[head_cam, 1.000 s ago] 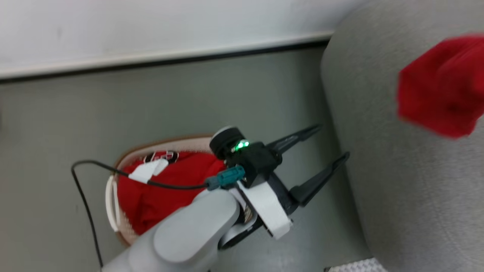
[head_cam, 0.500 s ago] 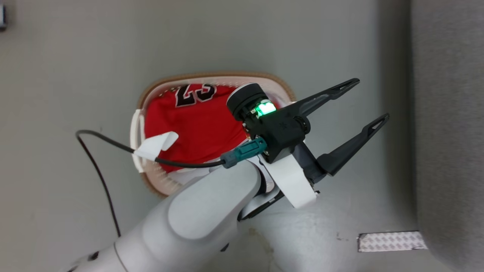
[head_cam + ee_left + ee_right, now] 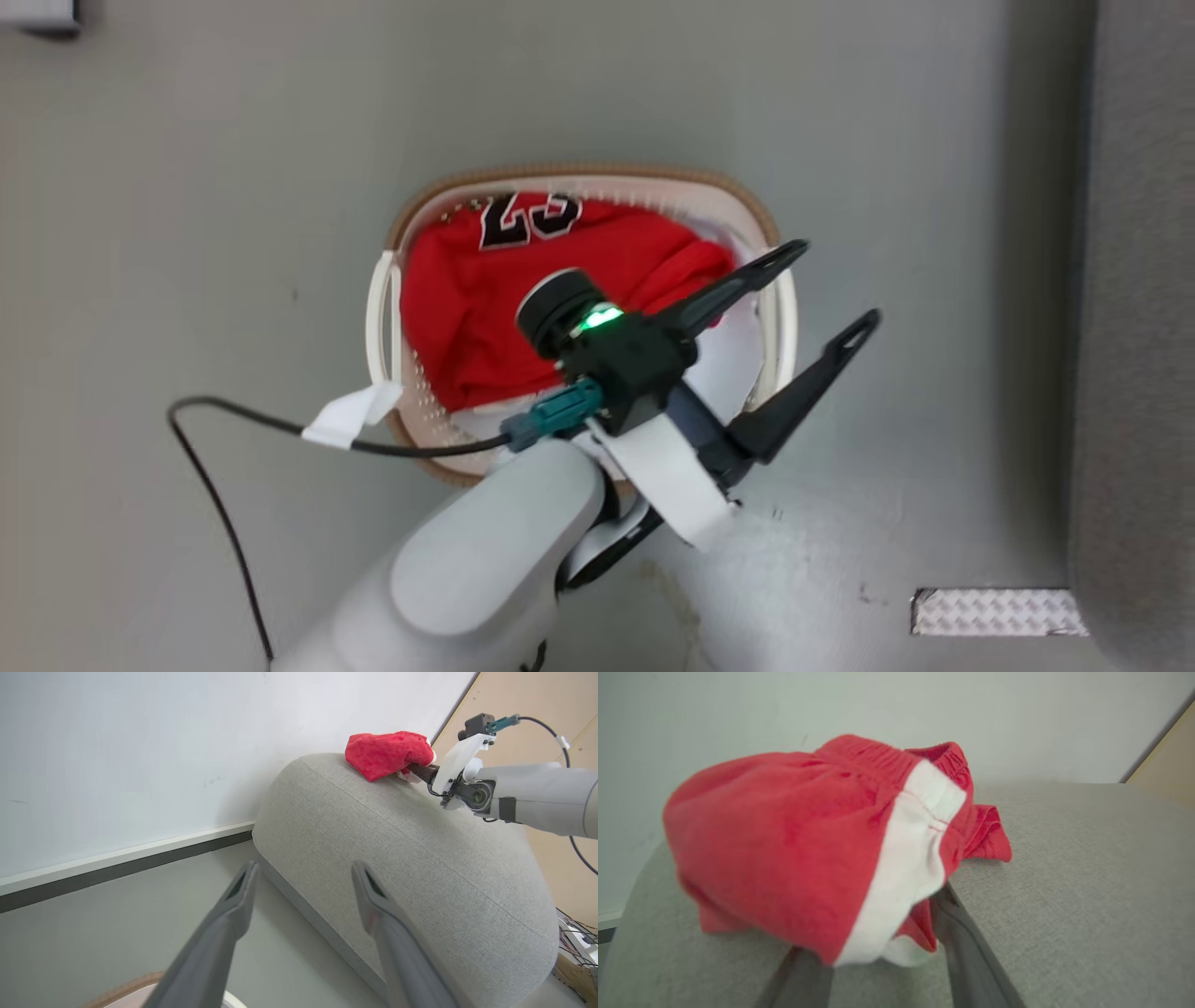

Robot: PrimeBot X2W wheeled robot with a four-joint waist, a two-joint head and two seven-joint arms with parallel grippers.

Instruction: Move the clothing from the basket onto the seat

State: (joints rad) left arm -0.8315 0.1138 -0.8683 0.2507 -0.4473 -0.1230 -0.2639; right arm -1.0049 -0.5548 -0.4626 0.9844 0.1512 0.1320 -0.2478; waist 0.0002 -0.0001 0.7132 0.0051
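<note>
Swung over since a moment ago, my left gripper (image 3: 834, 285) now hangs with one long dark finger above the right rim of the oval cream-white perforated plastic basket (image 3: 579, 175) on the grey floor, jaws wide apart and empty. The bright red jersey with a black "23" patch (image 3: 467, 299) lies inside. From my left wrist, the large light-grey woven sofa (image 3: 397, 858) bears a red elastic-waisted garment with white trim (image 3: 387, 753) — my right gripper (image 3: 413, 771) touches it. From my right wrist, those fingers (image 3: 966, 952) stand parted, cloth draped over their tips.
</note>
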